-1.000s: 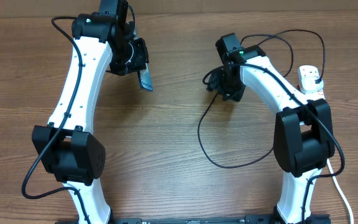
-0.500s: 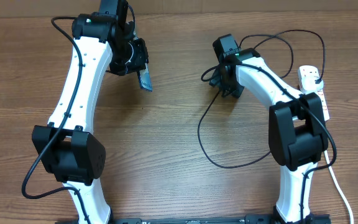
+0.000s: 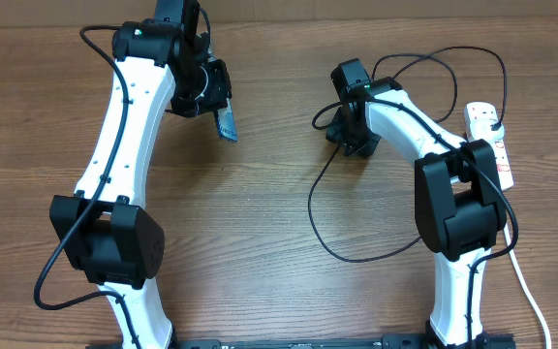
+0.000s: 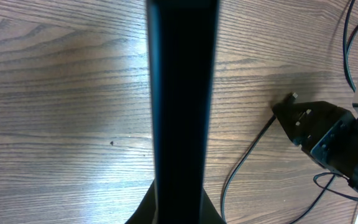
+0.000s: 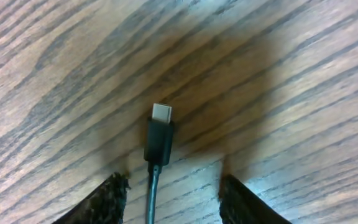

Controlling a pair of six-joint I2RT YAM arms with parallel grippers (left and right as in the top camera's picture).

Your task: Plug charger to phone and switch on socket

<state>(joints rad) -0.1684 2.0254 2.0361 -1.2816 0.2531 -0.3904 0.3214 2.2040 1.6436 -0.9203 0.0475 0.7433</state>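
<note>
the right pincer (image 5: pixel 171 183), pivoting, is standing open astride the charger (image 5: pixel 158 140), readying a grasp. the left pincer (image 3: pixel 219 109) is clamping the phone (image 3: pixel 227 126).

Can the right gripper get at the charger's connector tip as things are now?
Probably yes: the connector tip lies bare on the table just ahead of the open right gripper, its cable between the fingers.

Overhead view: we are logging the right arm (image 3: pixel 410 111) swinging its elbow leftward, toward table centre. Its dark elbow block is sitting further left and higher in frame. The right gripper (image 3: pixel 349 138) is lowering astride the cable (image 3: pixel 320 194). The power strip (image 3: pixel 493 145) is showing more fully.
</note>
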